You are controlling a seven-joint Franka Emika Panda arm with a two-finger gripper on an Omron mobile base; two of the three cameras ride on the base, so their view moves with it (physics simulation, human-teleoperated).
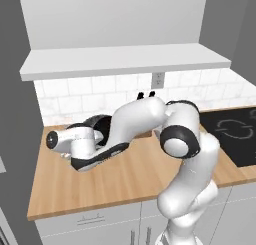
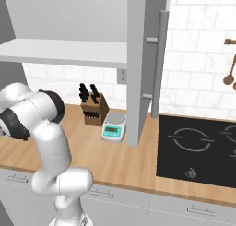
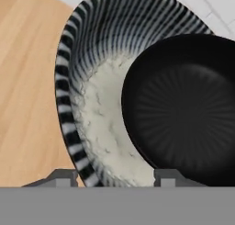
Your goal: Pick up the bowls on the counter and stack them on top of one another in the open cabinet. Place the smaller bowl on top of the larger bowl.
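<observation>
Reaching low over the light-brown plank counter (image 1: 125, 176), the white arm's gripper (image 3: 112, 177) hangs above two bowls in the hand view, its two small grey fingertips (image 3: 64, 177) rising at the bottom edge with a wide gap between them, one at the lower left and one right of centre; nothing is held between the jaws. The larger bowl (image 3: 92, 81) fills the centre and left of that frame: round and wide, its inner wall ribbed in dark and pale stripes, its floor a rough, speckled grey-white. The smaller bowl (image 3: 183, 109), glossy black with faint radial ribbing, overlaps the larger bowl's right side; whether it rests inside or merely in front cannot be told. In the left base view both bowls sit at centre left on the counter, mostly hidden behind the arm, with only a dark rounded rim showing. The open cabinet (image 1: 125, 59), with a thick white bottom board, spans the upper part of that frame. In the right base view, one wooden knife block (image 2: 94, 110) and one small white kitchen scale (image 2: 114, 127) stand at centre, and the black stovetop (image 2: 198, 149) lies at lower right.
</observation>
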